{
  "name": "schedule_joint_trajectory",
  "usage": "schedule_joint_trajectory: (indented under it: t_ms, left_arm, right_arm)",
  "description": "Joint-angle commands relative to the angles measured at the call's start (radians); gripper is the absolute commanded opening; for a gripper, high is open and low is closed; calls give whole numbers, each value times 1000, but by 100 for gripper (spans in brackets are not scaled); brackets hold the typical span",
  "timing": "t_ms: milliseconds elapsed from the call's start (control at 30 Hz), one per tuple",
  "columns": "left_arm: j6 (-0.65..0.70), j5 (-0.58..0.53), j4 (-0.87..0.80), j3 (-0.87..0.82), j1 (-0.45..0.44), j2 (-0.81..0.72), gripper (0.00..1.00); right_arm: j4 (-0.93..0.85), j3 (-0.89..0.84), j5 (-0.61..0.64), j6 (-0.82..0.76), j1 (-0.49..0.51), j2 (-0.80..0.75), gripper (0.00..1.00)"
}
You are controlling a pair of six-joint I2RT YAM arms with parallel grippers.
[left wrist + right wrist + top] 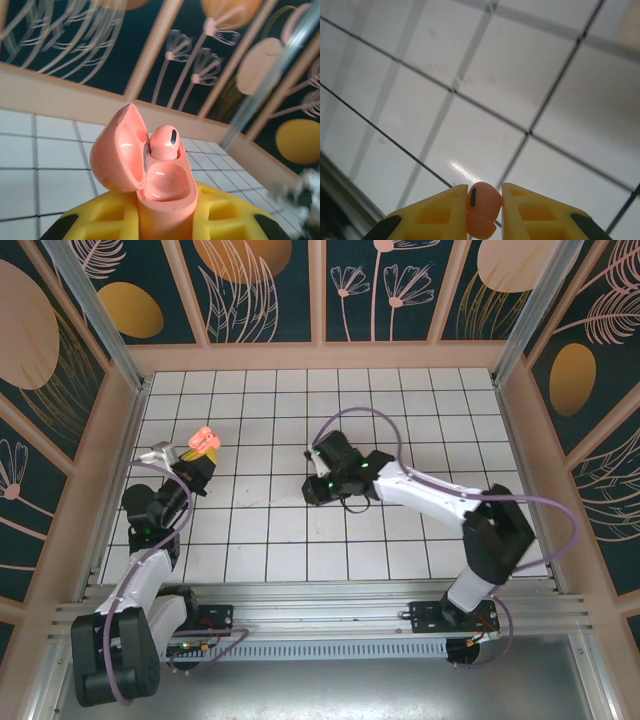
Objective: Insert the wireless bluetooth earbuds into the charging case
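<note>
The charging case (165, 195) is a salmon-pink pod standing upright between yellow fingers (102, 217), with my left gripper (162, 212) shut on it. Its lid (117, 157) is swung open to the left. One pink earbud (165, 142) sits in the far socket, and the near socket is bare. From above, the case (204, 437) is at the left gripper (202, 450), over the left of the grid. My right gripper (484, 200) is shut on a second pink earbud (482, 205), well above the white tiles. From above, the right gripper (313, 489) is near the table's middle.
The white grid table (420, 420) is ringed by a low wooden rim and patterned dark wall panels (265, 290). A metal post (270, 85) rises at the back corner in the left wrist view. Purple cables loop over both arms.
</note>
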Motion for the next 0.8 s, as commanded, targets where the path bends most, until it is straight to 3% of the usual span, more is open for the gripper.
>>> schedule_joint_trajectory:
  t_ms: [0, 267, 500, 767]
  left_arm:
    - [119, 77, 127, -9, -55, -27, 4]
    - [233, 200, 189, 8, -175, 9, 3]
    - [405, 239, -11, 113, -289, 69, 3]
    - [457, 245, -77, 152, -335, 94, 3]
  right_arm:
    - [243, -39, -74, -98, -28, -107, 21]
    - [431, -37, -257, -266, -93, -210, 21]
    - [507, 30, -425, -381, -95, -196, 21]
    - [533, 82, -515, -450, -57, -136, 21]
